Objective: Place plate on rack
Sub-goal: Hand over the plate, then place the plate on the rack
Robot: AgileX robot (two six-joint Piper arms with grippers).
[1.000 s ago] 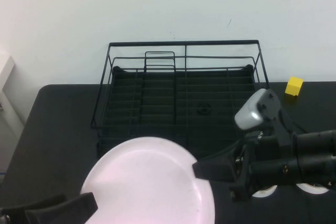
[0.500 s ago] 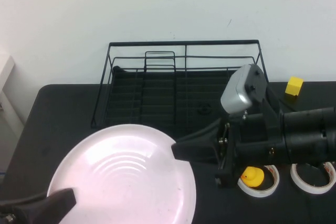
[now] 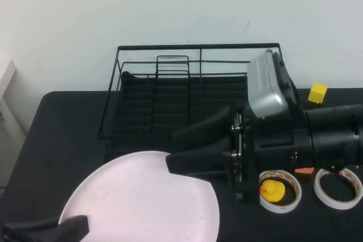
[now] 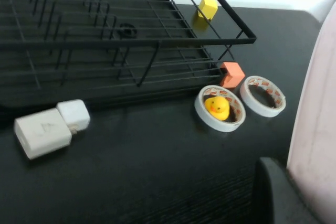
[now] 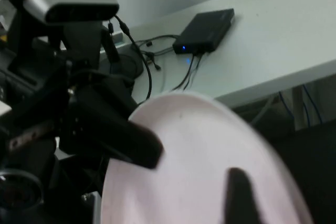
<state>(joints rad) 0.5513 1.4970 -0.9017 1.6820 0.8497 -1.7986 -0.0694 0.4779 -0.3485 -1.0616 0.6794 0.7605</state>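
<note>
The rack (image 3: 193,97) is sitting at the back of the black table (image 3: 62,134), against the pale wall: a big rectangular frame of black wire with raised rail sides, a dark base and a small wire loop holder standing up at its back left.

In front of it, off the rack and nearer the robot, the plate (image 3: 142,202) is being held up over the table's front edge. It is round, plain and pale pink-white, with a shallow raised rim.

The left gripper (image 3: 48,232) is sitting at the bottom left of the high view, its fingers pinching the plate's left rim.

The right gripper (image 3: 195,148) is reaching in from the right, its two dark fingers spread apart; the lower one is lying over the plate's far edge, and whether it is touching cannot be told.

To the right, a small yellow duck (image 3: 271,189) is sitting inside a tape ring (image 3: 278,190).
</note>
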